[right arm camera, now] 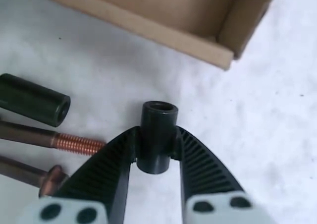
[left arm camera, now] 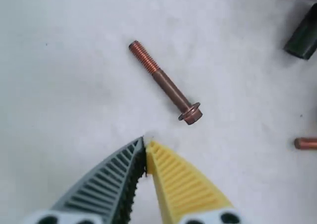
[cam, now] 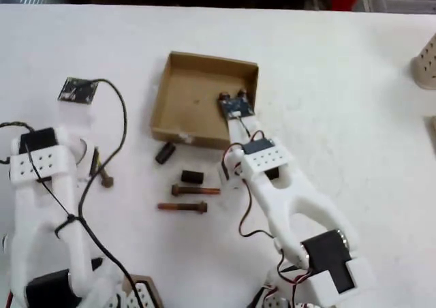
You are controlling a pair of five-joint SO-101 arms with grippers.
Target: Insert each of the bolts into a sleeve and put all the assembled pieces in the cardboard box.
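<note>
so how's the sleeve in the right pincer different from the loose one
The held sleeve is clamped in the right pincer; the loose sleeve is touched by nothing. The held sleeve stands upright in the grip, while the loose sleeve lies on its side on the table, next to a bolt's threaded end. Both are black, hollow and boltless.

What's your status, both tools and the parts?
Left tool shut, empty, near a loose bolt. Right tool shut on a sleeve beside the cardboard box. Nothing blocking the bolt.
</note>
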